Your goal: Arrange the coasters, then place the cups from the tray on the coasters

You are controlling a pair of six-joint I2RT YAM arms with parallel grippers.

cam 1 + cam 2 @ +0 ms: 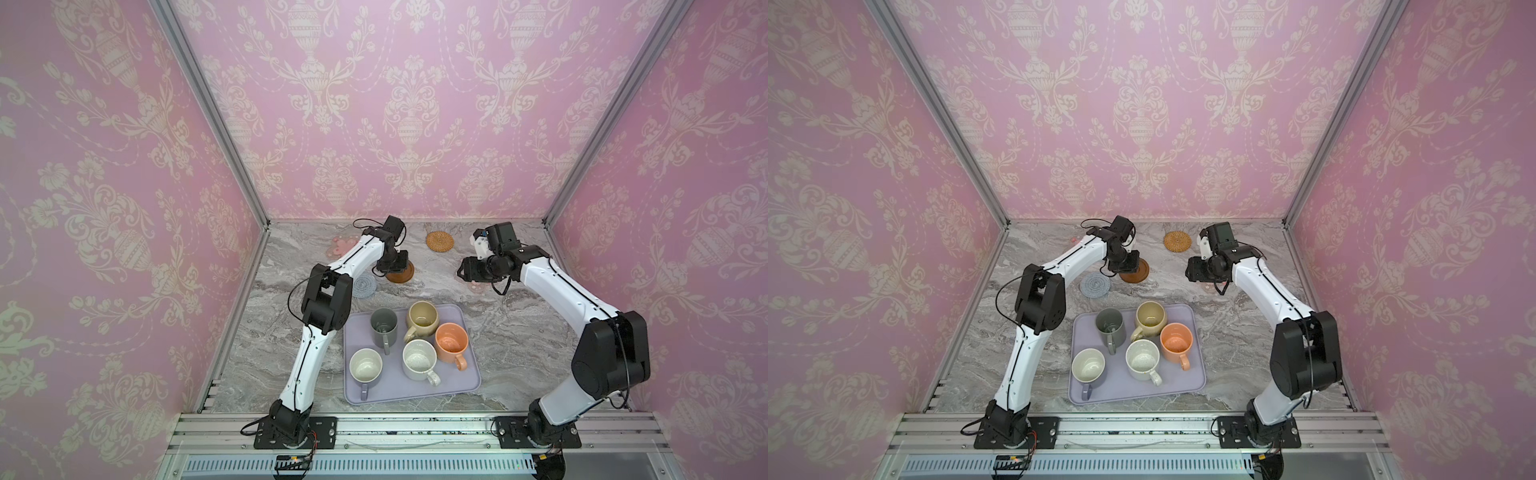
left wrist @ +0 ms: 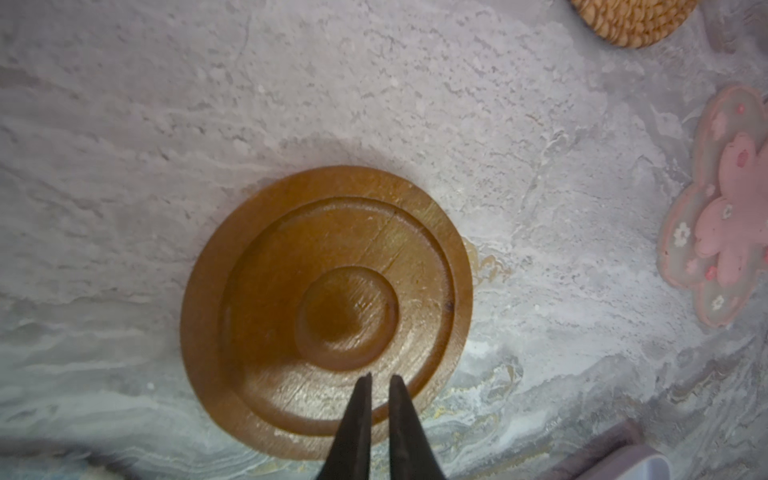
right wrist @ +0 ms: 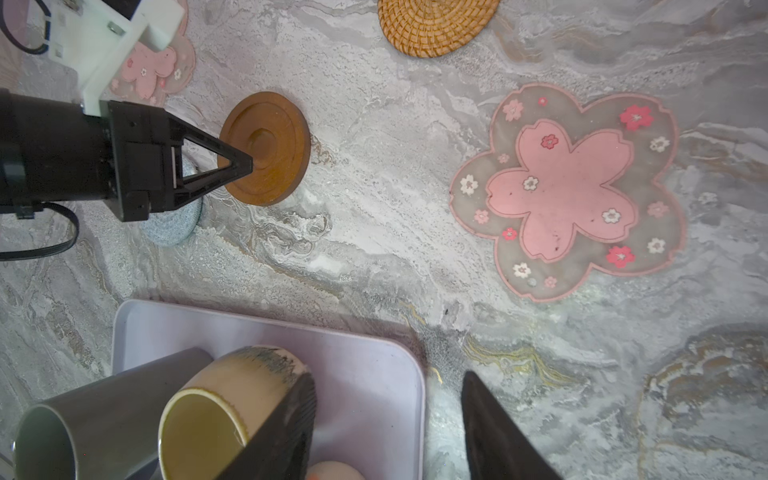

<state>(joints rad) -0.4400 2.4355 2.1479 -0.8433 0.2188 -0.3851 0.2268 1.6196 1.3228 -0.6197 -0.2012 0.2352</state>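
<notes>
The left gripper (image 2: 380,378) stands over the near side of the brown disc (image 2: 324,311). Its fingers are pressed almost together, with only a sliver of wood showing between them, and nothing is seen pinched. The disc lies flat on the marble table (image 1: 519,332), behind the tray (image 1: 465,374) and toward the left. The blue mat (image 1: 1095,284) lies just beside the disc, partly hidden under the left gripper's body in the right wrist view. Farther back, the left arm (image 1: 361,249) covers part of the far flower mat (image 3: 153,70) in both top views. The rattan mat (image 1: 439,241) lies uncovered near the table's back edge, well apart from the disc.

The right gripper (image 3: 388,376) hangs above the table behind the tray, fingers spread wide with nothing between them. In its wrist view one finger cuts across the beige cup (image 1: 422,318). In both top views the right arm (image 1: 498,262) hides nearly all of the near flower mat (image 3: 565,191), which lies flat to the right of the disc.

All five cups stand upright on the tray. The grey cup (image 1: 383,326) and the beige cup are at the back, and the orange cup (image 1: 451,340) is on the right. The speckled cup (image 1: 419,359) is in the middle and the lavender cup (image 1: 365,368) at the front left. The beige and speckled cups stand just beside the orange one.
</notes>
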